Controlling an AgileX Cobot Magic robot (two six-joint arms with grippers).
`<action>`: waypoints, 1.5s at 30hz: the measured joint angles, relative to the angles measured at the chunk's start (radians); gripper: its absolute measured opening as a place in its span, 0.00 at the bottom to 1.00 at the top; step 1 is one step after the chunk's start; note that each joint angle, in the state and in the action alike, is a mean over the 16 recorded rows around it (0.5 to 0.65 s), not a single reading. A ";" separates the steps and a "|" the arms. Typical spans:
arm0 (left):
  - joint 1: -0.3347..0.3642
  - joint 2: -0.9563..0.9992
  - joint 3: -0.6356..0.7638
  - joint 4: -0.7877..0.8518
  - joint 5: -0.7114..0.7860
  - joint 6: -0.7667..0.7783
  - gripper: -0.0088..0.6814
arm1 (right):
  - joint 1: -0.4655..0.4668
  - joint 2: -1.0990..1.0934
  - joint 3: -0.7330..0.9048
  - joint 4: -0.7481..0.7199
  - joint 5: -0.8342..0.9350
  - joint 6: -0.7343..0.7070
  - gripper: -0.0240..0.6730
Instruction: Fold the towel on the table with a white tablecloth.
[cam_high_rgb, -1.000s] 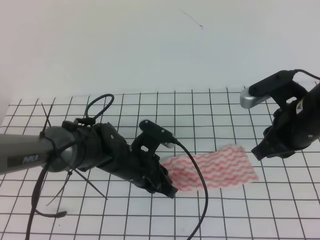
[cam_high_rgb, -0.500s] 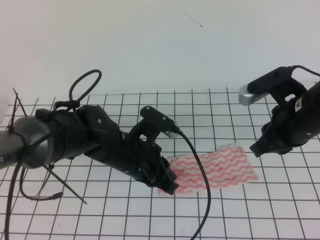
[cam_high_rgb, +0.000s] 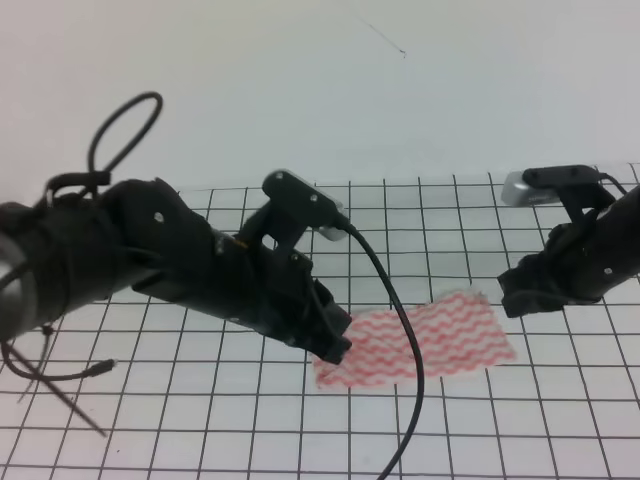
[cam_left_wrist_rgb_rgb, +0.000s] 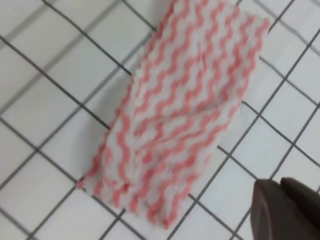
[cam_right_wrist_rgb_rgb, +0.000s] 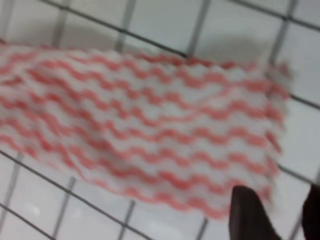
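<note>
desk (cam_high_rgb: 120, 440): broad and flat, running well past everything on it to the left, right, near and far.

tablecloth (cam_high_rgb: 560, 420): white with a thin black grid, lying smooth; I'd expect it to offer little grip, so the towel may slide on it when nudged.

left arm: big dark bulk on the left of the high view, slanting down toward the towel's left end, a black cable looping off it.

right arm: dark, at the right edge, stopping just beside the towel's far-right corner.

towel (cam_high_rgb: 420, 338): right of the middle of the desk, lying flat across a few grid squares, long axis left to right, the right end slightly farther away. Red-pink wavy stripes on white. It looks thin, limp and very light, with soft creases near the middle in the left wrist view; it should drape and fold without resistance and cannot break.

where to take hold: a judgement — pinch the corners at a short edge, since the flat middle gives nothing to catch.

left claw (cam_high_rgb: 338, 352): at the towel's left edge; open or closed, I cannot tell.

right claw (cam_right_wrist_rgb_rgb: 276, 212): two dark fingertips parted over the towel's corner, nothing between them.
</note>
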 joint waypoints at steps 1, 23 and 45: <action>0.000 -0.015 0.000 0.005 0.004 -0.008 0.01 | -0.012 0.016 0.000 0.036 -0.001 -0.035 0.35; 0.001 -0.126 0.000 0.062 0.057 -0.081 0.01 | -0.053 0.189 0.000 0.372 -0.012 -0.385 0.45; 0.001 -0.126 0.000 0.072 0.067 -0.079 0.01 | -0.056 0.142 -0.036 0.407 0.043 -0.412 0.41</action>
